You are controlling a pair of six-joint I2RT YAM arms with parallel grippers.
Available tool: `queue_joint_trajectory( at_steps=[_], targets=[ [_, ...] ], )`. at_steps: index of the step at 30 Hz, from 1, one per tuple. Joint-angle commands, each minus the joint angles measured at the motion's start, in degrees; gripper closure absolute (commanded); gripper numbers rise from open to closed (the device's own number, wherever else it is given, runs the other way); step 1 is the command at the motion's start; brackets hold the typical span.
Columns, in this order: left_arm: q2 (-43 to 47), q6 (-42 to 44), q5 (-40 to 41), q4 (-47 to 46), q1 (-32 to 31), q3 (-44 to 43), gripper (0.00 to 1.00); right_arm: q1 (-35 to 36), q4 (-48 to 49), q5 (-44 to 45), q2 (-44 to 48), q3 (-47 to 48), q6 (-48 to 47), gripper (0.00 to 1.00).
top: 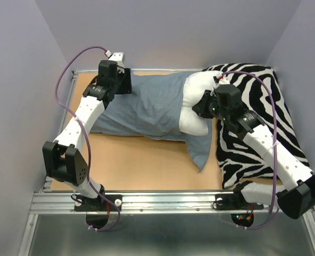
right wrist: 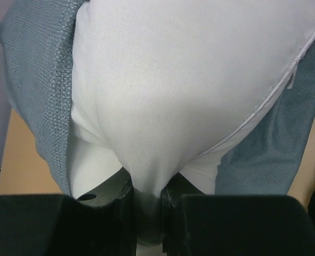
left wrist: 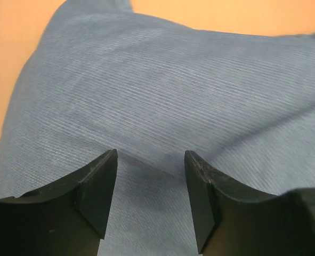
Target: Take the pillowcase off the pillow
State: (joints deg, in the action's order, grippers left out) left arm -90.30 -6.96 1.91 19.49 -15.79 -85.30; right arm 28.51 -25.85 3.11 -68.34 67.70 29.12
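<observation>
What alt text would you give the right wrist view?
The right end effector pinches a fold of the white pillow, which bulges out of the blue-grey pillowcase bunched on both sides. Tan table shows at the lower left.

I am looking all over, and no words, numbers, brand names or signs are showing that I can read.
</observation>
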Motion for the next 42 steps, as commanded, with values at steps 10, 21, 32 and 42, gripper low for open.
queue_joint_trajectory(
  at_steps=[10,21,32,42],
  targets=[
    [4.26,3.8,-17.11,-7.88,-0.47,3.12,0.19,-0.3,4.75,0.67,-0.48,0.06,-2.49,1.0],
    [-0.23,2.3,-17.29,-8.41,-3.19,3.03,0.42,-0.3,5.02,-0.04,-0.13,-0.82,-1.97,0.99],
    [1.8,0.11,1.93,-5.25,-3.19,1.01,1.0,-0.3,4.75,1.72,2.15,-0.03,-1.88,1.0],
    [-2.42,-6.57,22.7,-2.43,6.37,-2.25,1.0,-0.3,-0.34,9.8,8.65,6.3,-3.02,0.99]
  ],
)
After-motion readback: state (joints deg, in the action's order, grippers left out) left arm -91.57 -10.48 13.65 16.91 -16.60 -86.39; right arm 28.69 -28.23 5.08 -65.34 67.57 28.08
